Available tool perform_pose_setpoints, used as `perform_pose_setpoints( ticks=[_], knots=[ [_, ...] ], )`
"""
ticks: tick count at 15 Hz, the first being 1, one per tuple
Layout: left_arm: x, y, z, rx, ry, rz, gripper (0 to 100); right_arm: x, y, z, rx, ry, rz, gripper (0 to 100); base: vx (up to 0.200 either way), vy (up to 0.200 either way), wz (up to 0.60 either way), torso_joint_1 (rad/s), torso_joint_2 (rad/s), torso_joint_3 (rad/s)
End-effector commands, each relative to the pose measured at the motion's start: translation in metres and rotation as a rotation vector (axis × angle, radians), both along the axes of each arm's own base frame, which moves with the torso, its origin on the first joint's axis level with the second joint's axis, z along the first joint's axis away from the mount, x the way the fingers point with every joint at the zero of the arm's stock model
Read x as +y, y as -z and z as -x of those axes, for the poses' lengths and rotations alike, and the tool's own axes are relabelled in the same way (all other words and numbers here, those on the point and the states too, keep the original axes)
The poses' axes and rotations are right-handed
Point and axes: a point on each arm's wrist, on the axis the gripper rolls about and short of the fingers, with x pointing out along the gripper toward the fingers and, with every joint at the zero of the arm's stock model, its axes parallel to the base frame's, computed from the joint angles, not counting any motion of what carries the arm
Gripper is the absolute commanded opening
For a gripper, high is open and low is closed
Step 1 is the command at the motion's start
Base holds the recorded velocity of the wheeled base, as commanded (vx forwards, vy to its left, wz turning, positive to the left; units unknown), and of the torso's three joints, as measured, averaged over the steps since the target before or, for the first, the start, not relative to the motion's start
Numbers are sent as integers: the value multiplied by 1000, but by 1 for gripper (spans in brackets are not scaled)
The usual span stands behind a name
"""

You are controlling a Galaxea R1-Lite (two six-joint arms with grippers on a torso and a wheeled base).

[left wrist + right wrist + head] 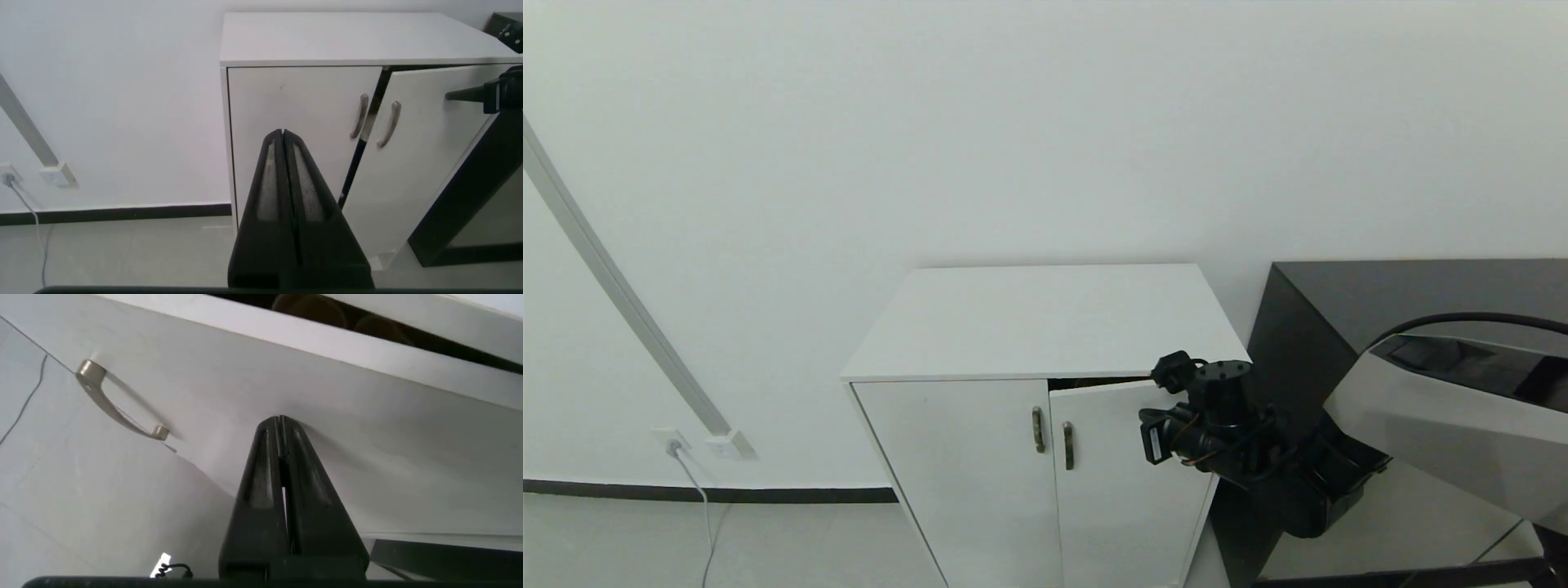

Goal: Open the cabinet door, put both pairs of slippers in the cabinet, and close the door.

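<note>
Cabinet (1045, 327) stands by white wall, right door (1127, 490) slightly ajar. Right gripper (282, 425), jaws clenched on nothing, tip at the door's front. Left gripper (282, 135), jaws also clenched, empty, well apart from cabinet front.

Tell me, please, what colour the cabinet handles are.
Dull metallic grey handle, clearest in the right wrist view.

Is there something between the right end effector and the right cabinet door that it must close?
Nothing visible. The right end effector, shut, has its tip at the bare front of the right door, beside its handle; the door stands slightly ajar.
</note>
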Motion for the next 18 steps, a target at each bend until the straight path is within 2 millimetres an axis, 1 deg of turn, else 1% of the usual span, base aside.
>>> perform_pose_setpoints(
  ticks=[1,7,13,18],
  knots=[
    [0,0,0,1,0,0,0,-2,4,-3,5,9,3,0,0,0,0,0,0,0],
    [0,0,0,1,0,0,0,-3,5,-4,8,12,5,0,0,0,0,0,0,0],
    [0,0,0,1,0,0,0,-7,11,-10,13,27,8,0,0,0,0,0,0,0],
    [0,0,0,1,0,0,0,-7,10,-11,9,29,6,0,0,0,0,0,0,0]
  ],
)
